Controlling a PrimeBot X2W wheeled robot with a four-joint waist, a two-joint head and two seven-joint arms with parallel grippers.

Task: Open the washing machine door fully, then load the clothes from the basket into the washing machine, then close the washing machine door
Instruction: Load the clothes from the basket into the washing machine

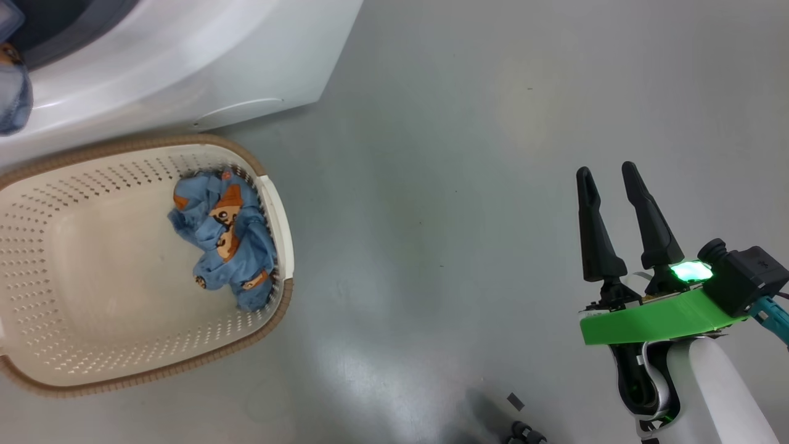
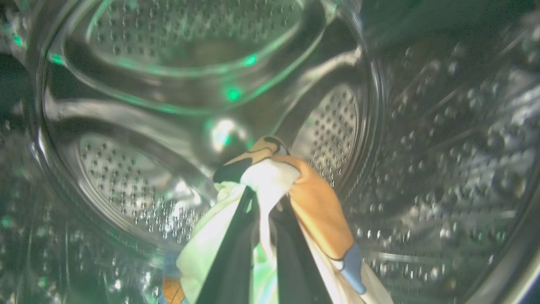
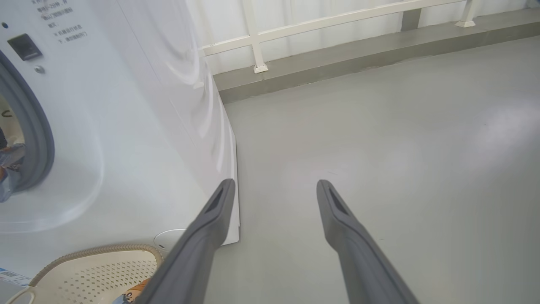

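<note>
The left gripper [image 2: 265, 196] is sitting inside the steel drum [image 2: 126, 181] of the washing machine [image 1: 185, 55], jaws clamping an orange-and-white garment [image 2: 314, 207], apparently bear-printed. The basket [image 1: 123, 146] is standing just beside the machine front, holding a blue bear-print bundle [image 1: 225, 237] at its right end. The right gripper [image 1: 607, 171] is hovering over the floor [image 1: 444, 185], jaws spread wide, gripping nothing.

Right gripper [image 1: 607, 171] [image 3: 275, 184]: two long matte-black fingers [image 1: 595, 234], tapering to rounded tips, narrow slot recessed near each tip; dark grey in right wrist view. At finger base: bright green flat bracket [image 1: 666, 320], glowing green-white indicator light [image 1: 690, 271]. Far right: boxy black camera module [image 1: 749, 277] with round lens barrel, teal connector [image 1: 775, 316]. Forearm [image 1: 718, 394]: smooth white shell; black wrist joint [image 1: 638, 382]. Left gripper [image 2: 265, 197]: two slim dark fingers, green-lit.
</note>
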